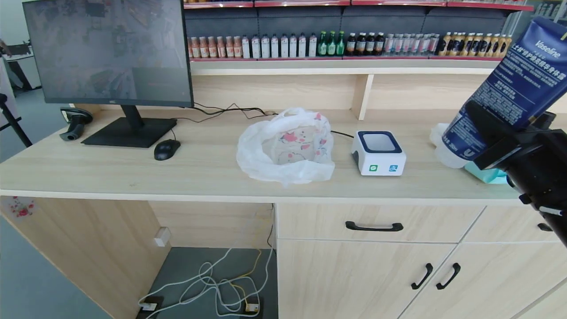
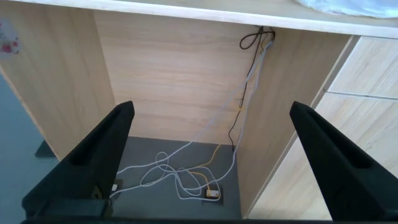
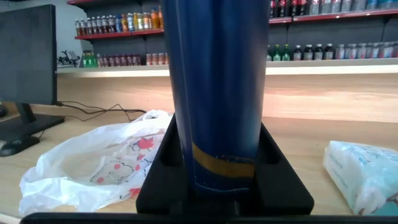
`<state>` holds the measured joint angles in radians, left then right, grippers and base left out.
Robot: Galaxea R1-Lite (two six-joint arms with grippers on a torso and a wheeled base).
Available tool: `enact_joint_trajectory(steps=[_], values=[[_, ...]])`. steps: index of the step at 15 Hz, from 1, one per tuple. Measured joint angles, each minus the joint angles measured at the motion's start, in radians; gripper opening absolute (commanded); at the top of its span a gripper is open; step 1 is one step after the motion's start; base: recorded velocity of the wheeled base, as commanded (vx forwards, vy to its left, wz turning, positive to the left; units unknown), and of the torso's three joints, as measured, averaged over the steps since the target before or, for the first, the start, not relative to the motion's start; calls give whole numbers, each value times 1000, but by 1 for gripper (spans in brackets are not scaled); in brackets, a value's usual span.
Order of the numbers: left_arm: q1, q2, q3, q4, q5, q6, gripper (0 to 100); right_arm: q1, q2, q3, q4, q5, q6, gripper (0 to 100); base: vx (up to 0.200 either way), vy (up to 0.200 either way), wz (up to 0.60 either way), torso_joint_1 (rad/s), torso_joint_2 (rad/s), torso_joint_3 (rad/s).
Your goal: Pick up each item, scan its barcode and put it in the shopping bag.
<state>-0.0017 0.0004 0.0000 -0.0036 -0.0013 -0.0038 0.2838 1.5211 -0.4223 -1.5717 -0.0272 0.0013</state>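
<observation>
Shop, checkout counter. Retail shelves (image 1: 354,60) run across the top of the head view, with red edge strips and bottled drinks (image 1: 354,44) lined up in rows by kind. A light wood desk (image 1: 133,173) below is set up as a till: monitor (image 1: 108,51) upper left, handheld barcode scanner (image 1: 75,123) in its stand beside it, mouse (image 1: 167,149), white box code reader (image 1: 378,153) right of centre. An open white plastic shopping bag (image 1: 285,148) sits mid-desk. Packaged goods at right: blue lotion tube (image 1: 509,88), tissue pack (image 3: 364,171). Drawer and cabinet doors (image 1: 374,227) under the desk, cables (image 1: 221,288) on the floor in the knee gap.
</observation>
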Motion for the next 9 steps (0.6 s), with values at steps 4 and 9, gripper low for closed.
enact_joint_trajectory(steps=[4, 9], values=[[0, 0, 0, -1, 0, 0, 100, 0, 1, -6, 1, 0, 0, 0, 0, 0, 600, 5, 4, 5], [0, 0, 0, -1, 0, 0, 100, 0, 2, -26, 2, 0, 3, 0, 0, 0, 240, 2, 2, 0]])
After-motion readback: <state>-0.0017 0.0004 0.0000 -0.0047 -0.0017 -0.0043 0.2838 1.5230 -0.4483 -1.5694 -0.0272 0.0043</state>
